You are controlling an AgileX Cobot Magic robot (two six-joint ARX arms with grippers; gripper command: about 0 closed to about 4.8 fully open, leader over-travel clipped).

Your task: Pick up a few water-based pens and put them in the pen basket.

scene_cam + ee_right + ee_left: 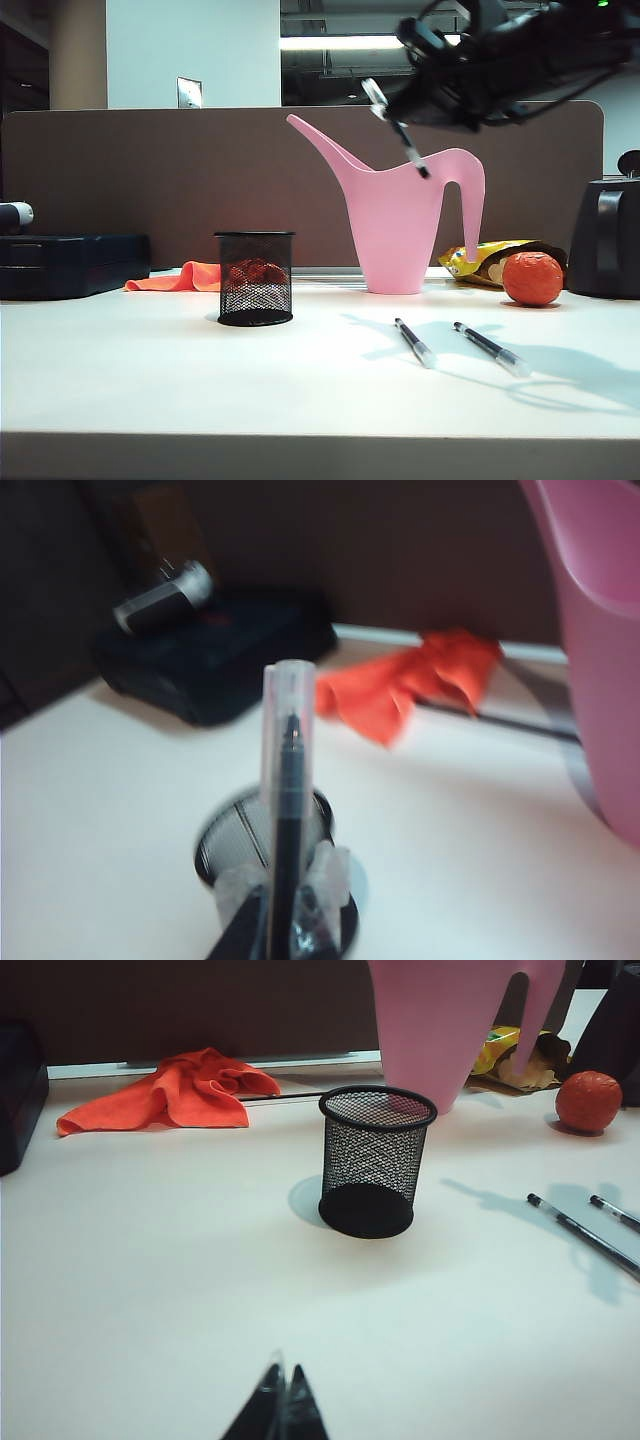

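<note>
My right gripper (397, 108) hangs high over the table's right half, shut on a water-based pen (402, 135) that slants down in front of the pink can. In the right wrist view the gripper (285, 905) clamps the black barrel of this pen (287, 780), clear cap pointing away; the pen basket (225, 845) lies beyond it, partly hidden. The black mesh pen basket (255, 278) stands upright left of centre. Two more pens (414, 342) (490, 348) lie on the table to its right. My left gripper (283, 1400) is shut, low over the near table, short of the basket (376, 1160).
A tall pink watering can (400, 220) stands behind the loose pens. An orange cloth (180, 278) lies behind the basket. An orange ball (532, 278), a snack bag (480, 260) and a black appliance (605, 240) sit at the right; a black case (70, 262) at the far left.
</note>
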